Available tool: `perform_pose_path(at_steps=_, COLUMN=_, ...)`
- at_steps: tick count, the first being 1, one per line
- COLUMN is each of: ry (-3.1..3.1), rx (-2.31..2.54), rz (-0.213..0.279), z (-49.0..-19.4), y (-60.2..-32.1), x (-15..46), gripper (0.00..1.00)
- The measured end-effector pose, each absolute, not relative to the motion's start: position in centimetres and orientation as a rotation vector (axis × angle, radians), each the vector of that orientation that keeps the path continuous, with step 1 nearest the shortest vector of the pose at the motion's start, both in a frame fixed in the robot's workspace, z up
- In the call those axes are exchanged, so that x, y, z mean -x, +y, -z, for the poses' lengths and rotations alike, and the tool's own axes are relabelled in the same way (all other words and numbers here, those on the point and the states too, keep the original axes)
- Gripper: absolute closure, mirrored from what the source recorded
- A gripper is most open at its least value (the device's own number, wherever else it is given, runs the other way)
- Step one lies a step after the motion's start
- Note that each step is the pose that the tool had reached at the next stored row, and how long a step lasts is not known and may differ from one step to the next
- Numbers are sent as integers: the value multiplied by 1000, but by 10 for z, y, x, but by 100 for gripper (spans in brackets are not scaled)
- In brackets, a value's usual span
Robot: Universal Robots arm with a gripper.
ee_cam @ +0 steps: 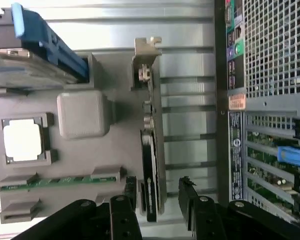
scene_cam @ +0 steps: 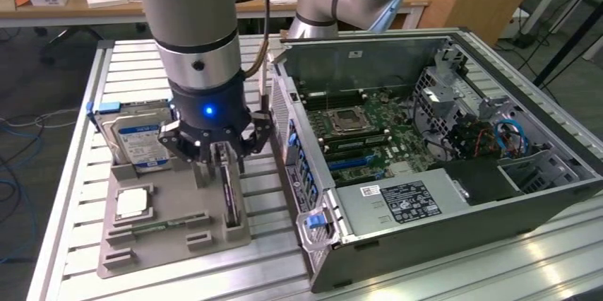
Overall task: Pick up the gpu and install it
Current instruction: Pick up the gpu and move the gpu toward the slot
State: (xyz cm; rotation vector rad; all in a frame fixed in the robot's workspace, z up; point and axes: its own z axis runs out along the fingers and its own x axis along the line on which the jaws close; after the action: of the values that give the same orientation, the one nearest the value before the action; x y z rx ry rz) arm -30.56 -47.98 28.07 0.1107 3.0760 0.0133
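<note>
The gpu (scene_cam: 231,198) is a thin black card standing on its edge in a slot of the grey holder tray (scene_cam: 169,244). In the wrist view the gpu (ee_cam: 150,150) runs lengthwise, with its grey metal bracket (ee_cam: 146,50) at the far end. My gripper (scene_cam: 224,163) hangs low over the card's near end. The gripper (ee_cam: 159,196) is open, with one black finger (ee_cam: 131,195) on each side of the card. A visible gap remains on the side of the computer case.
The open computer case (scene_cam: 527,195) lies just to the exterior view's right of the tray, its motherboard (scene_cam: 363,138) exposed. The tray also holds a blue-labelled hard drive (scene_cam: 141,138), a processor chip (scene_cam: 132,203) and a green memory stick (scene_cam: 155,229). Everything rests on a slatted aluminium table (scene_cam: 70,174).
</note>
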Motion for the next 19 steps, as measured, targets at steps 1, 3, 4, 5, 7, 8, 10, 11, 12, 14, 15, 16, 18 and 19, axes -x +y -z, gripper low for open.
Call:
perform_pose_path(at_steps=1, ry=3076, rx=-111, rz=-13, z=-279, y=-475, x=306, gripper=53)
perform_pose_path(at_steps=3, ry=3076, rx=-111, rz=-13, z=-275, y=-468, x=306, gripper=53)
perform_pose_path(at_steps=4, ry=3076, rx=-111, rz=-14, z=-273, y=-467, x=306, gripper=53)
perform_pose_path(at_steps=5, ry=3076, rx=-111, rz=-14, z=-271, y=-467, x=306, gripper=53)
perform_pose_path(at_steps=7, ry=3076, rx=-111, rz=-13, z=-268, y=-468, x=306, gripper=53)
perform_pose_path(at_steps=8, ry=3076, rx=-111, rz=-13, z=-266, y=-470, x=306, gripper=53)
perform_pose_path(at_steps=10, ry=3076, rx=-111, rz=-13, z=-262, y=-472, x=306, gripper=53)
perform_pose_path(at_steps=11, ry=3076, rx=-111, rz=-13, z=-261, y=-472, x=306, gripper=53)
perform_pose_path(at_steps=12, ry=3076, rx=-111, rz=-13, z=-259, y=-473, x=306, gripper=53)
perform_pose_path(at_steps=14, ry=3076, rx=-111, rz=-14, z=-255, y=-475, x=306, gripper=53)
perform_pose_path(at_steps=15, ry=3077, rx=-111, rz=-13, z=-253, y=-475, x=306, gripper=53)
perform_pose_path(at_steps=16, ry=3077, rx=-111, rz=-13, z=-252, y=-476, x=306, gripper=53)
perform_pose_path(at_steps=18, ry=3078, rx=-111, rz=-14, z=-248, y=-477, x=306, gripper=53)
perform_pose_path(at_steps=19, ry=3078, rx=-111, rz=-14, z=-246, y=-478, x=306, gripper=53)
